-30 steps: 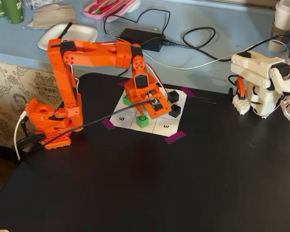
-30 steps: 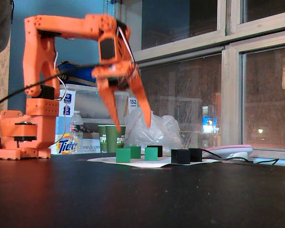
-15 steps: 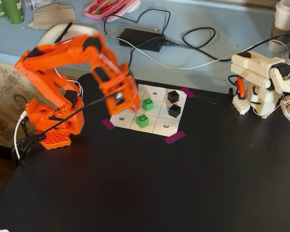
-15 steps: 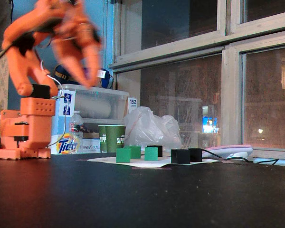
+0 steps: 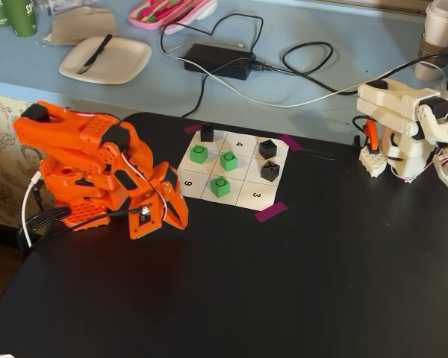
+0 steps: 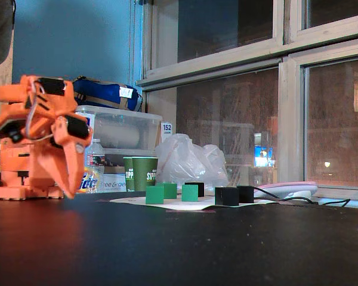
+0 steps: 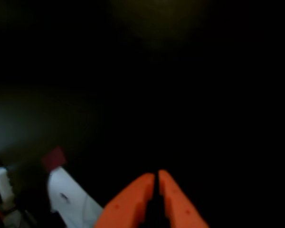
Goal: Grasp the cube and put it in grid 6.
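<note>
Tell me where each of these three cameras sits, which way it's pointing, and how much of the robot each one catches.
A fixed view: high up, looking down at the black table, number sheet and whole folded orange arm.
Another fixed view: at table level, looking across toward the windows; arm at left.
Wrist view: on the arm, facing the dark tabletop; only the shut tool shows.
Both fixed views share the green cubes.
</note>
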Available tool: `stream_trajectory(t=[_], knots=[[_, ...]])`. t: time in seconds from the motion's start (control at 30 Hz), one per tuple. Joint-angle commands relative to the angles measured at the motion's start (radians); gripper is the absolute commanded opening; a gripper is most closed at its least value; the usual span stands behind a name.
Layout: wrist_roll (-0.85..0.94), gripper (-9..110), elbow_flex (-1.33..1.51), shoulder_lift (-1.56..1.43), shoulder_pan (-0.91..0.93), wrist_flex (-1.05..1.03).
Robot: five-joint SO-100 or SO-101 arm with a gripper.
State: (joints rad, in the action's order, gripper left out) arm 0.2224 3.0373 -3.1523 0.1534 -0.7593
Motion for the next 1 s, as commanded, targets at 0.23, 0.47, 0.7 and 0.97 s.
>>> stream_trajectory(t=[0.23,0.47,0.7,0.97], knots=[[-0.017,0,0.051,-0.048,0.008,0.015],[0.044,0,0.074,-0.143,-0.034,-0.04],[0.118,0,0.078,-0.149,-0.089,-0.052],[0.055,0,0.084,-0.149,-0.112,-0.025]])
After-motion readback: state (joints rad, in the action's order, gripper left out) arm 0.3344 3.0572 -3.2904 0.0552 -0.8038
